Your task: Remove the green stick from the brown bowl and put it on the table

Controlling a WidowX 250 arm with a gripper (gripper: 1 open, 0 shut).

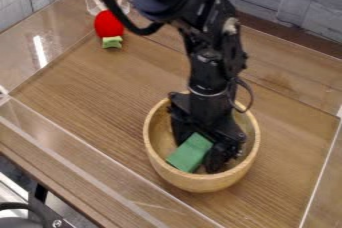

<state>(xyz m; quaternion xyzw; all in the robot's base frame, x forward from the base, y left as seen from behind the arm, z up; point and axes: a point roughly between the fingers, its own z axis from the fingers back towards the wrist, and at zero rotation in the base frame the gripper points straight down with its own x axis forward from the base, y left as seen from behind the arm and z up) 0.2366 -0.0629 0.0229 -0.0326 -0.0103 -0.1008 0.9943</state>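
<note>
The green stick lies tilted inside the brown bowl, which sits on the table near its front right. My gripper reaches straight down into the bowl, just above and beside the stick's upper end. Its dark fingers stand spread apart on either side of the stick, so it is open. I cannot tell whether the fingers touch the stick. The far part of the bowl's inside is hidden behind the gripper.
A small red toy with a green base sits at the back left. Clear plastic walls edge the tabletop at the front and the left. The black arm rises from the bowl toward the back left.
</note>
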